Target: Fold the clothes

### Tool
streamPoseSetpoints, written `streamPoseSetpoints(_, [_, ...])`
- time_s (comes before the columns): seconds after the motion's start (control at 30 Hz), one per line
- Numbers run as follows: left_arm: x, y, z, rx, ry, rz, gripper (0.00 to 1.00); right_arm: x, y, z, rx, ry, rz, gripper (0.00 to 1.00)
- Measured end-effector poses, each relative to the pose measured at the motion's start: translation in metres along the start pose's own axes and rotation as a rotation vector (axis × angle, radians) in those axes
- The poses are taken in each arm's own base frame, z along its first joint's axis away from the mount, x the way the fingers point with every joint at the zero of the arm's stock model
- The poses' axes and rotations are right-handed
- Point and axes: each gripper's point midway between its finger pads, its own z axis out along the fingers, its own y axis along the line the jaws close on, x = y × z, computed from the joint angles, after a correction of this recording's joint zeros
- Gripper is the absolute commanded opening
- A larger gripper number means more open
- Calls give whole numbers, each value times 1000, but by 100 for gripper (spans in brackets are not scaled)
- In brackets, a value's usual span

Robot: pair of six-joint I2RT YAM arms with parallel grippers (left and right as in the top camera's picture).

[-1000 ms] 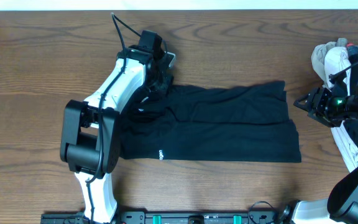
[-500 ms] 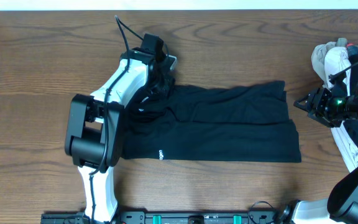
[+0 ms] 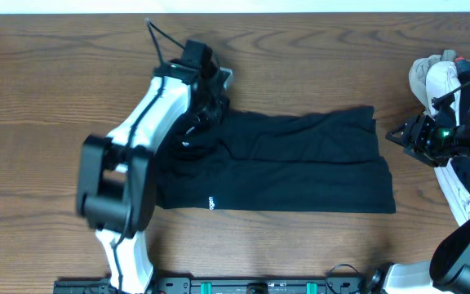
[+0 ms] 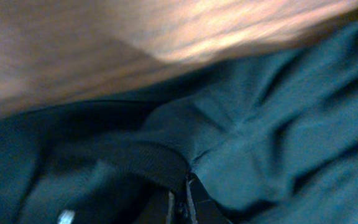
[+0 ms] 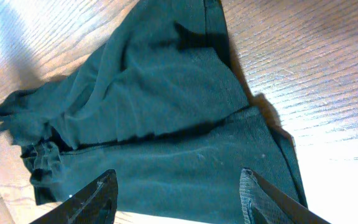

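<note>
On the wood table point(image 3: 39, 82), left tool point(image 4: 180, 199) pinches the black shirt point(image 3: 300, 163); right tool point(image 5: 178, 183) gapes.

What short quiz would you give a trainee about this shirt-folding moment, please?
1. True or false: the left gripper is shut on the black shirt.
2. Where is the right gripper? A: pinching the shirt's middle. B: open, beside the shirt's right edge, off the cloth. C: clamped on a white garment.
3. What colour is the tiny logo on the shirt?
Key: 1 true; 2 B; 3 white.
</note>
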Motion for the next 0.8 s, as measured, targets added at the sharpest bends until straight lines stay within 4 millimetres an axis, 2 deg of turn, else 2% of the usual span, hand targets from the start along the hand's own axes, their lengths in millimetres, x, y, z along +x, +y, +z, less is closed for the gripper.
streamPoseSetpoints(0.1, [-11, -14, -45, -2, -90, 29, 6, 0, 0, 0, 0, -1, -1, 62])
streamPoseSetpoints(0.23, [-10, -28, -84, 0, -136, 44, 6, -1, 0, 0, 0, -3, -2, 62])
streamPoseSetpoints(0.3, [-3, -30, -89, 2, -114, 38, 6, -1, 0, 0, -1, -5, -3, 63])
streamPoseSetpoints(0.5, [28, -31, -82, 14, 16, -3, 7, -2, 0, 0, -1, -7, -4, 62])
streamPoseSetpoints(0.67, [31, -35, -82, 17, 28, 2, 7, -9, 1, 0, -3, -34, -31, 58])
streamPoseSetpoints(0.8, [27, -35, -81, 16, 15, 9, 7, -29, 14, 3, -17, -110, -122, 55])
